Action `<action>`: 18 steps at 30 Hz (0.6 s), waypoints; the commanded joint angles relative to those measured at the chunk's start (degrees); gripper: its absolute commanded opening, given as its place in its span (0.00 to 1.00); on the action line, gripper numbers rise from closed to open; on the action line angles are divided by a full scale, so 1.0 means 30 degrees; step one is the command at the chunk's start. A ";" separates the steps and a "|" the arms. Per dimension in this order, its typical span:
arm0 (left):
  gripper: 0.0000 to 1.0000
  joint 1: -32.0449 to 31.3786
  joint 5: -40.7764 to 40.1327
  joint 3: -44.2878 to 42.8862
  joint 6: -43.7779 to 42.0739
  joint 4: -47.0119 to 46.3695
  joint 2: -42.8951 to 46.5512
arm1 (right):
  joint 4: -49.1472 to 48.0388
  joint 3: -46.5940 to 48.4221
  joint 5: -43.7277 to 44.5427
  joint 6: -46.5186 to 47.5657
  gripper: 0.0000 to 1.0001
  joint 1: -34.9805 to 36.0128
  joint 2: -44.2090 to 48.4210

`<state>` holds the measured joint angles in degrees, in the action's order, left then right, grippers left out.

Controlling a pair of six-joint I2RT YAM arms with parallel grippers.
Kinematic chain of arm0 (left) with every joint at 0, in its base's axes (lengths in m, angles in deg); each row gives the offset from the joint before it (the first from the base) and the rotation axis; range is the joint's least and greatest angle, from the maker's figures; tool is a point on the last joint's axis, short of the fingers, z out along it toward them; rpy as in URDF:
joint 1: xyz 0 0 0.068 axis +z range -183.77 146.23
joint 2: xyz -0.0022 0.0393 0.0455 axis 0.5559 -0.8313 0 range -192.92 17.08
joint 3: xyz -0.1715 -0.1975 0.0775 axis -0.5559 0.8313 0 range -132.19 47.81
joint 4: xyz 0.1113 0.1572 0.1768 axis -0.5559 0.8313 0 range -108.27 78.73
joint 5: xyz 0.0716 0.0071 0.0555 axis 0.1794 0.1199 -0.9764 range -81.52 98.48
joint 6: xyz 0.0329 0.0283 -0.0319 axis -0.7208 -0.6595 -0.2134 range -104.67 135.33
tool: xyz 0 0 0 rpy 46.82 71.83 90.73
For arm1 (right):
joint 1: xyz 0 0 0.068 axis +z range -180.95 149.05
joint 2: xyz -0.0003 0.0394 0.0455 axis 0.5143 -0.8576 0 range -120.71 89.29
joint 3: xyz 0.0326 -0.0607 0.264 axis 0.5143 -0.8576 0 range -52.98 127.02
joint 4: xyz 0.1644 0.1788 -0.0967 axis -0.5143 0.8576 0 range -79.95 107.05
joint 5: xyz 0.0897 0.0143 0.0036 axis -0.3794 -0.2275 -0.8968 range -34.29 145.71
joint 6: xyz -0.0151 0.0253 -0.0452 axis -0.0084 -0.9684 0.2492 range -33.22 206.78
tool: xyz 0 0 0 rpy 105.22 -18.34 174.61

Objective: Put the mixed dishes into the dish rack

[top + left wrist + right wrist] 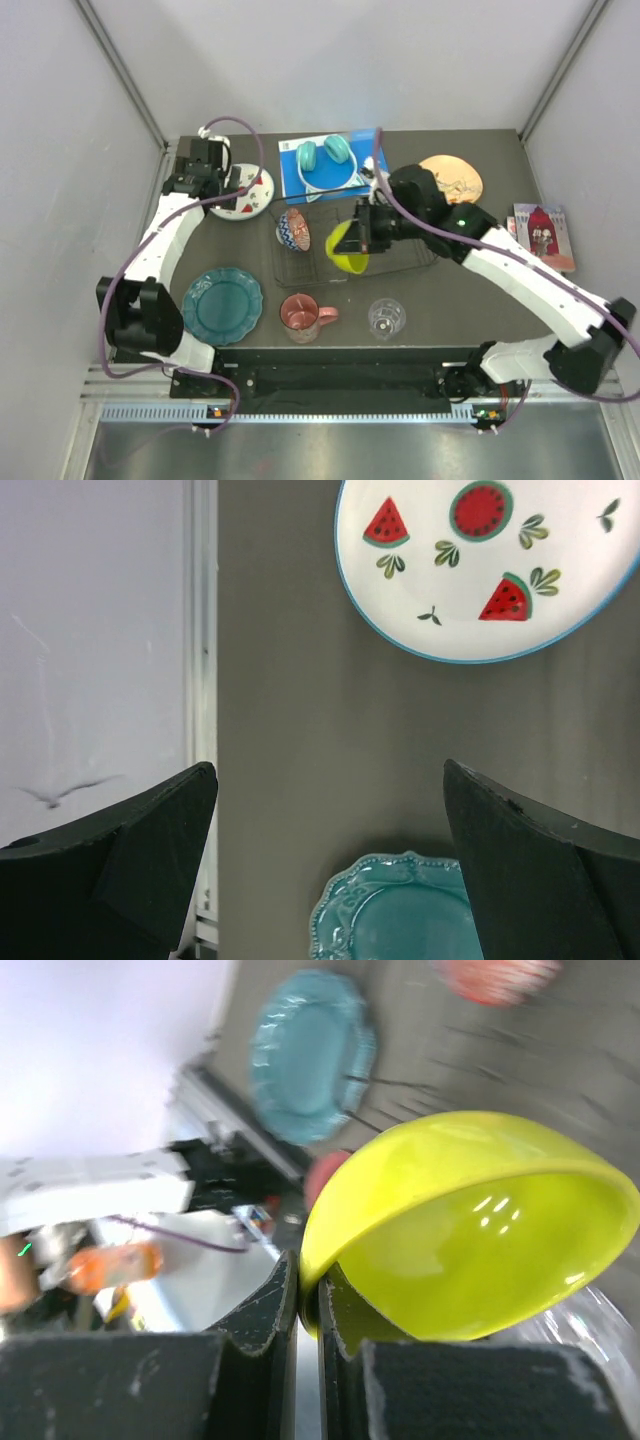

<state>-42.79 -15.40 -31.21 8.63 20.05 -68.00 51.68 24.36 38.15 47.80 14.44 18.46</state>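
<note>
Right gripper [308, 1300]: clamped shut on the rim of the lime-green bowl [470, 1240], one finger inside the wall and one outside, probably because a thin rim is the only part narrow jaws could take.
Bowl attitude: tipped on edge, hollow facing sideways, which suited standing it between tines.
Bowl position: held over the middle of the dish rack [298, 268], mid-table; contact with the wires could not be told.
Left gripper [330, 780]: jaws spread wide and empty, above bare table [450, 300] near the left edge, between two plates.
Watermelon plate [470, 570]: flat near the far-left corner, likely its next pick.
Teal plate [222, 305]: flat near the near-left corner.
Small patterned bowl [293, 230]: at the rack's left end; inside or beside, unclear.
Pink mug [300, 315], clear glass [386, 317]: upright along the near edge.
Cream-orange floral plate [450, 178]: flat toward the far-right corner.
Progress: early, judging by how much lay outside.
</note>
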 commanded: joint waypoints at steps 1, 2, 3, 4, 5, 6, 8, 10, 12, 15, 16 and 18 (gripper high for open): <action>0.99 0.0515 0.2215 0.0676 0.1412 -0.1289 -0.0761 | -0.8056 0.0938 -0.6466 -0.0887 0.00 0.0164 -0.2807; 0.99 0.0515 0.2333 0.0764 0.1616 -0.1523 -0.0849 | -0.8945 0.0996 -0.7060 -0.1183 0.00 0.0164 -0.3310; 0.99 0.0515 0.2422 0.0765 0.1647 -0.1467 -0.1082 | -0.9708 0.1055 -0.7559 -0.1418 0.00 0.0164 -0.3808; 0.99 0.0515 0.2596 0.0678 0.1850 -0.1351 -0.1200 | -1.1572 0.0998 -0.8579 -0.2029 0.00 0.0164 -0.4625; 0.99 0.0515 0.2656 0.0677 0.1881 -0.1263 -0.1346 | -1.2605 0.0910 -0.9140 -0.2470 0.00 0.0164 -0.4981; 0.99 0.0515 0.2686 0.0735 0.1939 -0.1262 -0.1348 | -1.3544 0.0764 -0.9610 -0.2939 0.00 0.0164 -0.5362; 0.99 0.0515 0.2715 0.0852 0.1940 -0.1379 -0.1348 | -1.6524 0.0325 -1.0754 -0.4258 0.00 0.0164 -0.6300; 0.99 0.0515 0.2715 0.1028 0.1998 -0.1408 -0.1202 | -1.7737 0.0061 -1.1455 -0.5049 0.00 0.0164 -0.7176; 0.99 0.0515 0.2715 0.1232 0.1999 -0.1524 -0.1027 | -1.9082 -0.0145 -1.1694 -0.5403 0.00 0.0106 -0.7707; 0.99 0.0486 0.2716 0.1351 0.2028 -0.1525 -0.0879 | -2.1391 -0.0905 -1.2104 -0.6309 0.00 -0.0098 -0.8703; 0.99 0.0515 0.2657 0.1322 0.1999 -0.1525 -0.0850 | -2.2275 -0.1516 -1.2279 -0.7328 0.00 -0.0302 -0.9227; 0.99 0.0515 0.2511 0.1234 0.1940 -0.1496 -0.0704 | -2.4581 -0.2105 -1.2514 -0.8096 0.00 -0.0625 -0.9815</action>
<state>-41.26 -7.79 -27.37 13.78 17.98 -72.55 -3.60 21.08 4.95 30.27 14.00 -7.74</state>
